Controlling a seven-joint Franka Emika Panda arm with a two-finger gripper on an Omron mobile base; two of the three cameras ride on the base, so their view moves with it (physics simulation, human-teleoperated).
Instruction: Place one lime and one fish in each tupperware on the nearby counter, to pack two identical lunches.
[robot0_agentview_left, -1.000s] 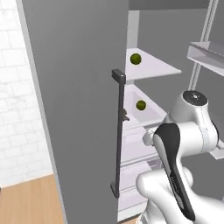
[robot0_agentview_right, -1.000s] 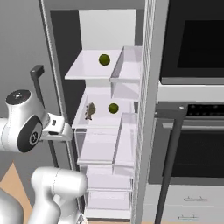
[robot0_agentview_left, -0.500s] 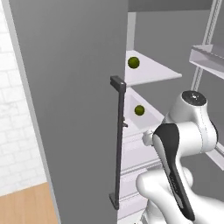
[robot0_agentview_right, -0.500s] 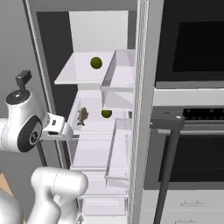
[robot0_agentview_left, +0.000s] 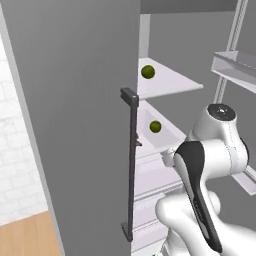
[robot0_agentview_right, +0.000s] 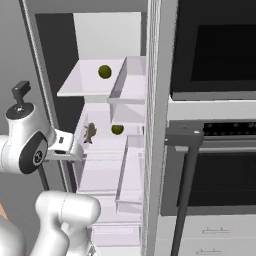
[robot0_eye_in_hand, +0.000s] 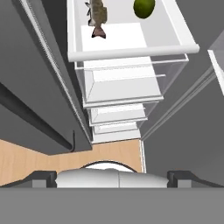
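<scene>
The fridge stands open with one lime (robot0_agentview_right: 104, 71) on the upper shelf and a second lime (robot0_agentview_right: 117, 129) on the shelf below. Both limes show from the left too, upper (robot0_agentview_left: 148, 72) and lower (robot0_agentview_left: 155, 127). A grey-brown fish (robot0_agentview_right: 90, 132) lies left of the lower lime. My gripper (robot0_agentview_right: 75, 148) hovers in front of that shelf's left edge, open and holding nothing. In the hand view the fish (robot0_eye_in_hand: 97, 15) and the lime (robot0_eye_in_hand: 144, 7) lie ahead of the gripper (robot0_eye_in_hand: 113, 178), well apart from it. The tupperware is out of view.
The open fridge door (robot0_agentview_left: 75, 125) with its dark vertical handle (robot0_agentview_left: 132, 165) stands close on the left. To the right of the fridge is a built-in oven (robot0_agentview_right: 220, 175) with a bar handle (robot0_agentview_right: 186, 190). Clear drawers (robot0_eye_in_hand: 122, 85) sit below the lower shelf. Tan wood (robot0_agentview_left: 25, 235) shows under a white tile wall.
The whole picture has shifted as the base drove: the fridge interior looks nearer and the oven has come further into the right view. The arm's pose and the open gripper are unchanged.
</scene>
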